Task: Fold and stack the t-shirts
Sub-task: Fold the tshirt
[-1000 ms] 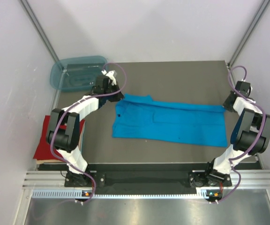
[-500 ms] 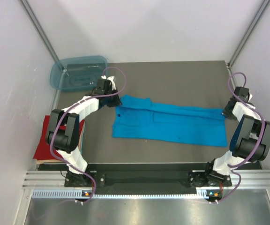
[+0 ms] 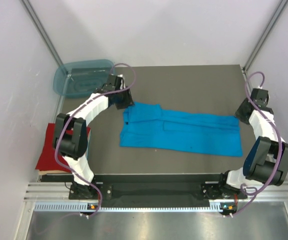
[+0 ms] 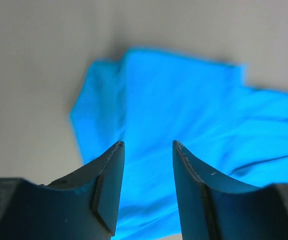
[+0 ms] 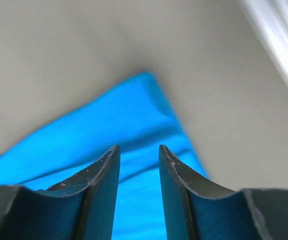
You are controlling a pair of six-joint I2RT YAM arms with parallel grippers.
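A turquoise-blue t-shirt (image 3: 181, 131) lies flat across the dark table, folded lengthwise into a long band. My left gripper (image 3: 124, 101) hovers over its far left corner, jaws open with nothing between them; the cloth (image 4: 184, 100) fills its wrist view beyond the fingertips (image 4: 118, 148). My right gripper (image 3: 240, 112) is at the shirt's far right corner, also open and empty, with the blue corner (image 5: 134, 110) lying ahead of its fingers. A red t-shirt (image 3: 46, 152), folded flat, rests at the near left edge, partly hidden by the left arm.
A translucent blue-green plastic tub (image 3: 81, 77) stands at the far left corner of the table. White walls close in both sides and the back. The metal rail (image 3: 149, 192) with both arm bases runs along the near edge.
Both grippers have opened and let go of the shirt's far corners. The shirt's far edge now lies flat on the table. Both grippers have shifted slightly.
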